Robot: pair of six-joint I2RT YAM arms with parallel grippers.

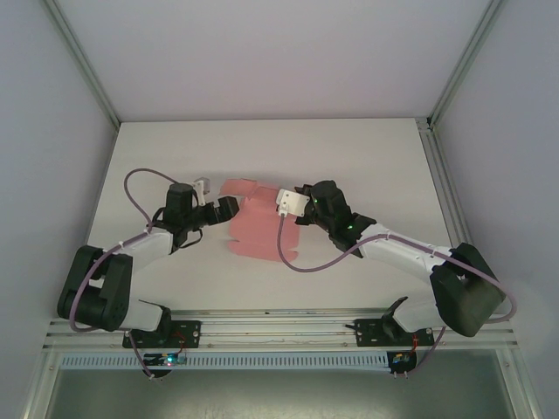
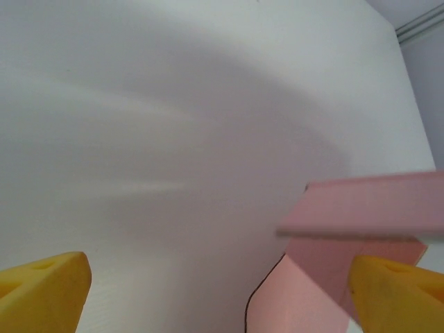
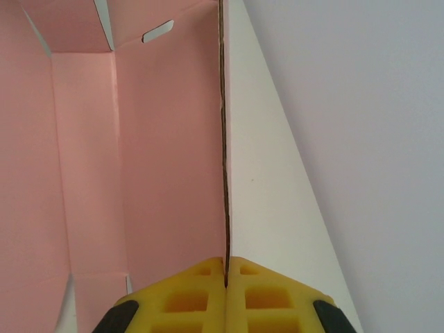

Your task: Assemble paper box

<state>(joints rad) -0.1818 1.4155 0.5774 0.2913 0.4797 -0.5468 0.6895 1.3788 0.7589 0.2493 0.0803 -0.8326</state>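
Observation:
The paper box (image 1: 251,223) is a pink die-cut card sheet lying mid-table, partly folded. My right gripper (image 1: 284,202) is shut on the sheet's right wall, which stands upright. The right wrist view has that wall (image 3: 173,152) edge-on, pinched between the yellow fingertips (image 3: 201,291). My left gripper (image 1: 229,209) sits at the sheet's left edge, open. Its yellow fingers (image 2: 45,291) stand far apart, and a raised pink flap (image 2: 374,205) hangs just above the right finger. Nothing is clamped between them.
The white table (image 1: 175,157) stretches behind and to both sides of the sheet. Enclosure walls and aluminium rails (image 1: 432,131) bound it. A purple cable (image 1: 288,253) from the right arm loops over the sheet's near right corner.

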